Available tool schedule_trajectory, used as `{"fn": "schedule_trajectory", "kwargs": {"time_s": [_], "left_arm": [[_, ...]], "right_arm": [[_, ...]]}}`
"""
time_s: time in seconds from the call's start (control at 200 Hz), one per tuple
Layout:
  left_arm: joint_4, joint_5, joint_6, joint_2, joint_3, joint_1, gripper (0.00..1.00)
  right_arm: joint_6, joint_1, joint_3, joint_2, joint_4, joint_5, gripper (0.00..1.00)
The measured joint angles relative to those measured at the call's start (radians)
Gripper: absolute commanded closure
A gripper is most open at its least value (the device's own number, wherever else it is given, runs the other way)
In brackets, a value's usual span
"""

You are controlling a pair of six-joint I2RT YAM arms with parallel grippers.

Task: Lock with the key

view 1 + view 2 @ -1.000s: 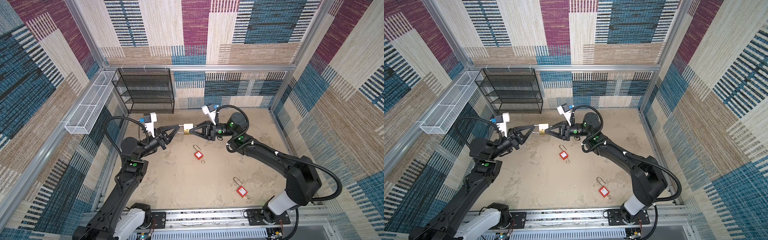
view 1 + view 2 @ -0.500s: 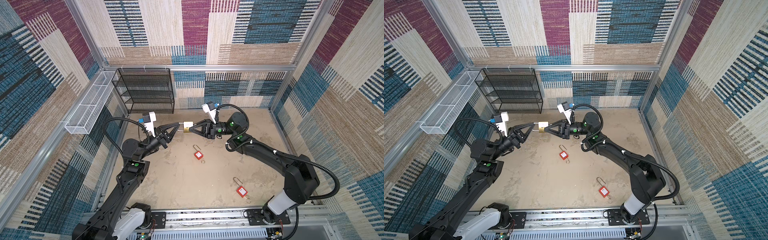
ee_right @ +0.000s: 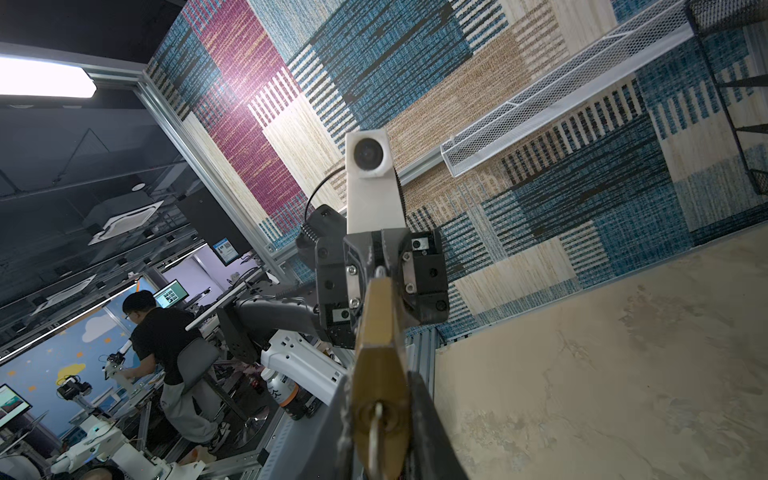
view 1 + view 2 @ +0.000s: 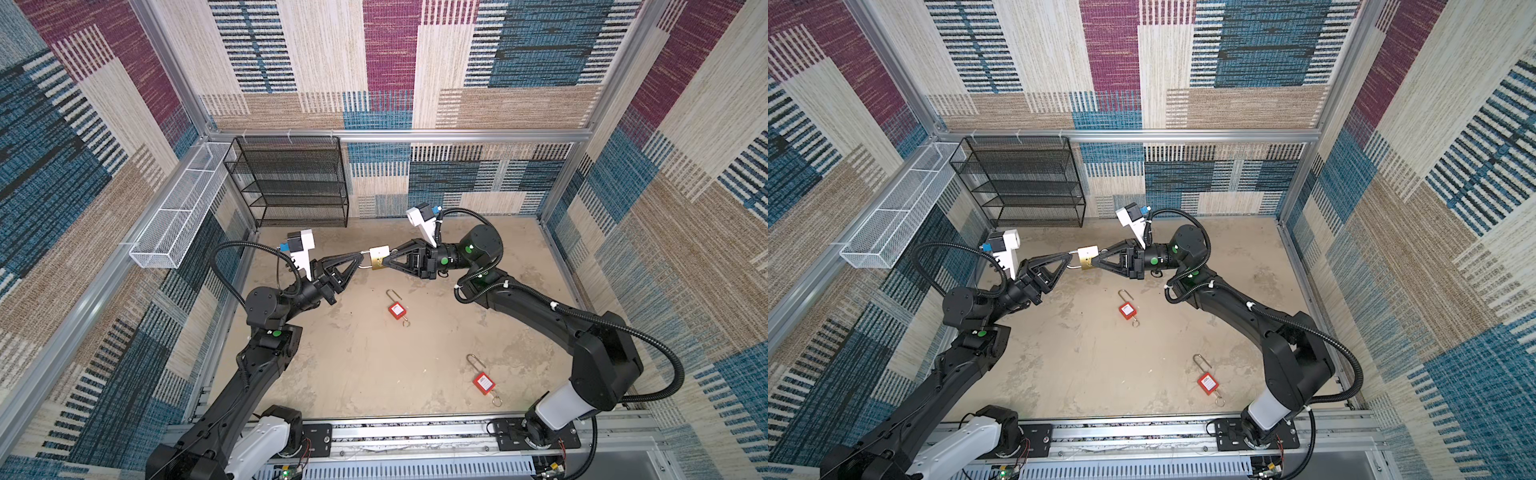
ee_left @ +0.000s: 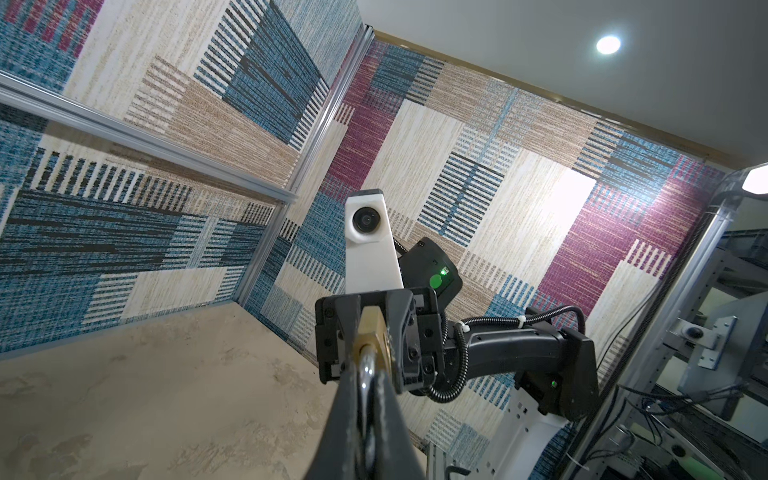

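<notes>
Brass padlock [image 4: 380, 258] unmoved, red padlocks [image 4: 397, 310] nearby

A black mesh rack [image 4: 291, 183] is standing at the back wall. A white wire basket [image 4: 178, 216] is hanging beside it.

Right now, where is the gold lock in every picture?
A top view: the brass padlock is near the centre, held up between the left gripper and the right gripper.
A top view: between the same grippers, a little left of centre.
Left wrist view: low in the middle.
Right wrist view: low in the middle, large and close.
Shared landmark: the tan tabletop, seen in all four.
</notes>
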Motion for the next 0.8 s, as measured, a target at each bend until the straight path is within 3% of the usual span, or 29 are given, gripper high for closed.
{"fn": "schedule_trajectory", "kwargs": {"time_s": [0.331, 0.571, 0.746, 0.801], "left_arm": [[0.115, -0.029, -0.059, 0.070, -0.031, -0.004, 1.00], [0.103, -0.046, -0.070, 0.036, -0.050, -0.003, 1.00], [0.037, 0.045, -0.079, 0.026, -0.032, 0.048, 1.00], [0.006, 0.082, -0.083, 0.031, -0.015, 0.064, 0.82]], "right_arm": [[0.002, 0.010, 0.013, 0.050, 0.017, 0.050, 1.00], [0.011, 0.016, 0.014, 0.067, 0.056, 0.063, 1.00], [0.002, 0.002, -0.010, 0.053, 0.018, 0.044, 1.00], [-0.007, -0.001, -0.019, 0.045, -0.002, 0.039, 1.00]]}}
